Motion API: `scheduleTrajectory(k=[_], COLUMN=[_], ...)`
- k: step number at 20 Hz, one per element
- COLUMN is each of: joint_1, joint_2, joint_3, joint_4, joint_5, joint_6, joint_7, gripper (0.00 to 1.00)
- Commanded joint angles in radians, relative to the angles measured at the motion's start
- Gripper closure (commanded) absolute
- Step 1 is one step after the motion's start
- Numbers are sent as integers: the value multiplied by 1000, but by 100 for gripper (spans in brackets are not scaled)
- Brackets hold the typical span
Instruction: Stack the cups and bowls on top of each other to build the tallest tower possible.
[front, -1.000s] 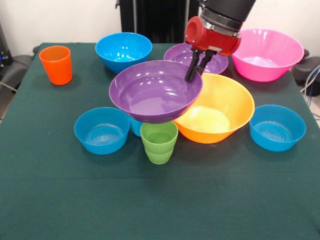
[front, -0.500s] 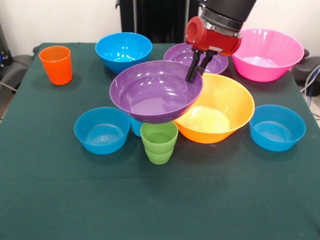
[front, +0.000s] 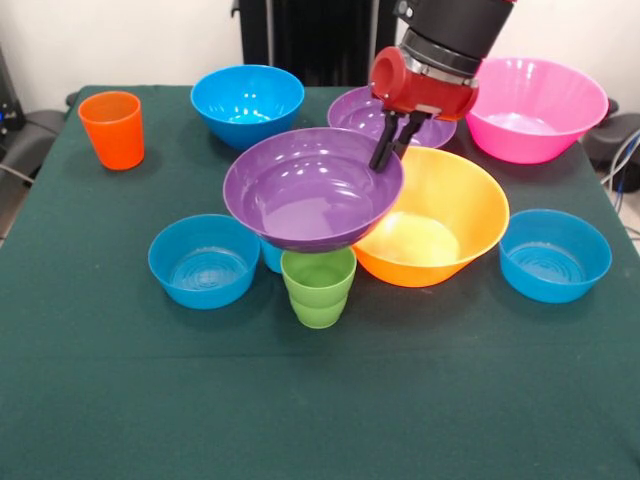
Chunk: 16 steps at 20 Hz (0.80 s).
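My gripper (front: 385, 150) is shut on the far right rim of a wide purple bowl (front: 310, 190) and holds it in the air, a little tilted. Under it stand the green ridged cup (front: 318, 286) and a light blue cup (front: 270, 256), mostly hidden behind the bowl. The large orange-yellow bowl (front: 440, 215) sits just right of them. A second purple bowl (front: 365, 110) lies behind the gripper. The pink bowl (front: 535, 108) is at the far right. Blue bowls sit at the far middle (front: 247, 100), near left (front: 204, 260) and near right (front: 554, 254). The orange cup (front: 113, 129) stands far left.
The dark green tablecloth (front: 320, 400) covers the table. The robot's black pedestal (front: 305, 40) stands at the far side. Cables and dark objects lie off the table's left and right edges.
The held purple bowl has come down slightly and moved a little towards the far side with the gripper. Nothing else has moved.
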<state>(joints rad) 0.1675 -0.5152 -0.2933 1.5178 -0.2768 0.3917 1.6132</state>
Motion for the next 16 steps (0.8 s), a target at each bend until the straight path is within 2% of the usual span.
scheduleTrajectory(k=[1,16], joint_1=[22,38], joint_2=[30,36], joint_3=[46,25], joint_4=[-18,-22], joint_5=[18,22], joint_6=[39,22], joint_7=[154,163], gripper=[100,100])
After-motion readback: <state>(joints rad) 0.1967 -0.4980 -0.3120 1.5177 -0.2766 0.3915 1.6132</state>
